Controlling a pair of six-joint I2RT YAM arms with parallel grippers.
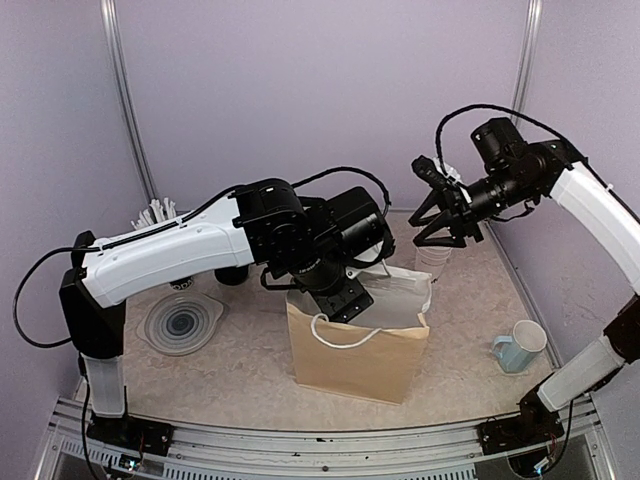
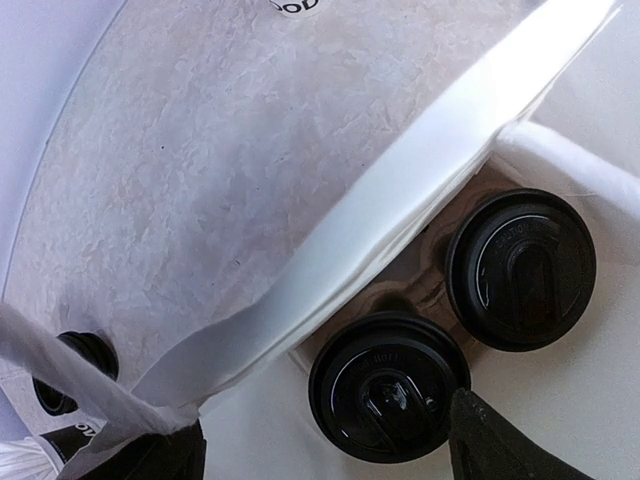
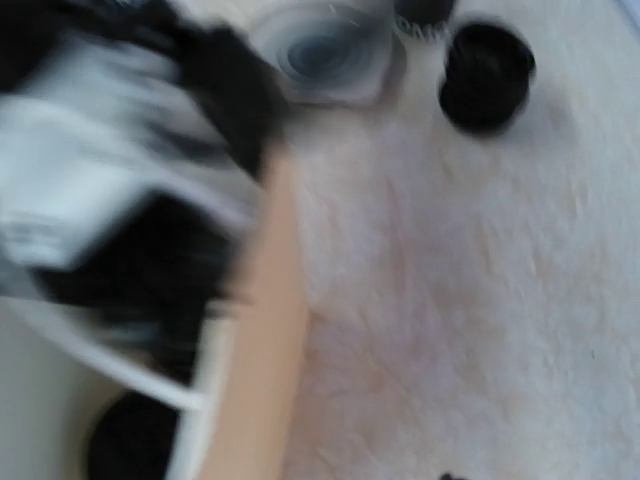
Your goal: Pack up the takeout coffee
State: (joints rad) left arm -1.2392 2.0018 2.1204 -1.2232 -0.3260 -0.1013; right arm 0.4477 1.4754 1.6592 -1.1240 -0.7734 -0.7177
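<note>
Two takeout coffee cups with black lids, one point(image 2: 388, 385) nearer and one point(image 2: 520, 268) farther, stand side by side in a cardboard carrier point(image 2: 425, 290) at the bottom of the brown paper bag point(image 1: 355, 355). My left gripper point(image 2: 325, 455) hangs open in the bag's mouth point(image 1: 350, 300) above the nearer lid and touches neither cup. The bag's white inner wall point(image 2: 400, 200) runs across the left wrist view. My right gripper point(image 1: 445, 238) is raised at the back right, its fingers spread and empty. The right wrist view is blurred; it shows one black lid point(image 3: 130, 440) inside the bag.
A stack of lidless white cups point(image 1: 432, 262) stands just below my right gripper. A light blue mug point(image 1: 520, 347) sits at the right. A clear round dish point(image 1: 182, 322) lies left of the bag, with a black round object point(image 3: 485, 75) behind it.
</note>
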